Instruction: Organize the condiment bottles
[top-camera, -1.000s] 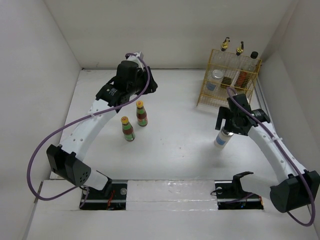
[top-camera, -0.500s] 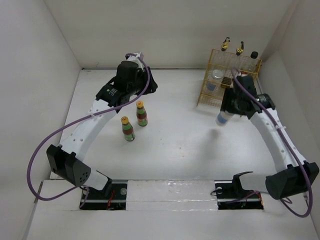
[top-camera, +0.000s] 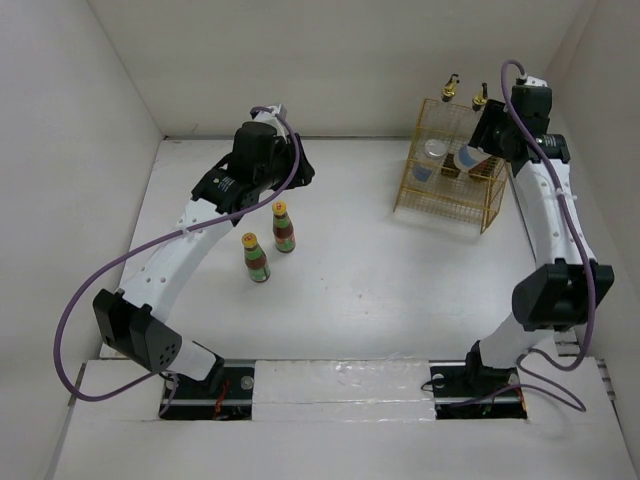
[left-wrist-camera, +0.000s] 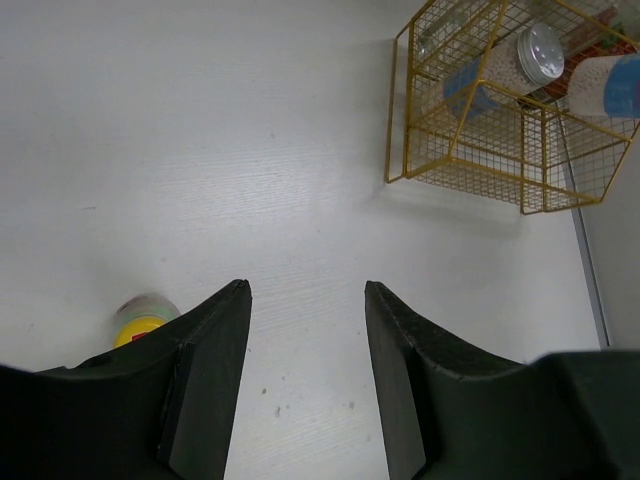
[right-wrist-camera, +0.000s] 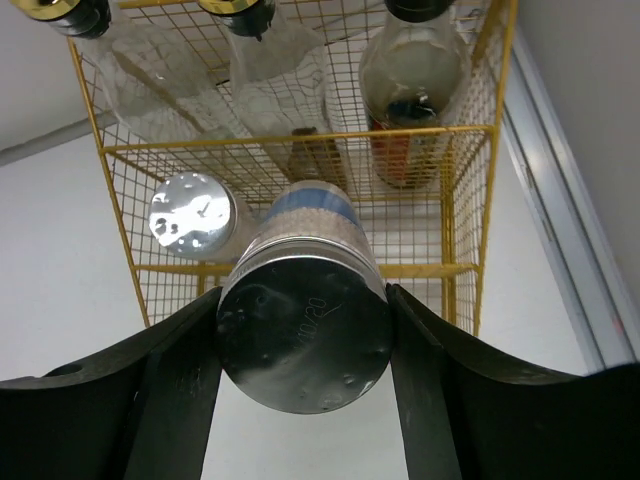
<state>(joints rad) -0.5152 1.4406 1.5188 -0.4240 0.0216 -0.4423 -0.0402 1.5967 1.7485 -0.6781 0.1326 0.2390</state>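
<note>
The left arm (top-camera: 180, 245) rises from its base at the near left and bends far forward in a big curve. Its wrist points forward, slanting down. The left gripper (left-wrist-camera: 307, 300) has its two black fingers (left-wrist-camera: 210, 350) a little apart, with nothing between them. The right arm (top-camera: 545, 215) stands tall and reaches to the far right. The right gripper (right-wrist-camera: 300, 325) has its fingers pressed on both sides of a shaker (right-wrist-camera: 305, 240), holding it.

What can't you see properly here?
Top view: labels on the red-sauce bottles are too small to read.
Left wrist view: one shows only its yellow cap and part of its body; the left gripper covers the rest.
Right wrist view: gold pourers on the glass bottles are cut off by the top edge.
</note>
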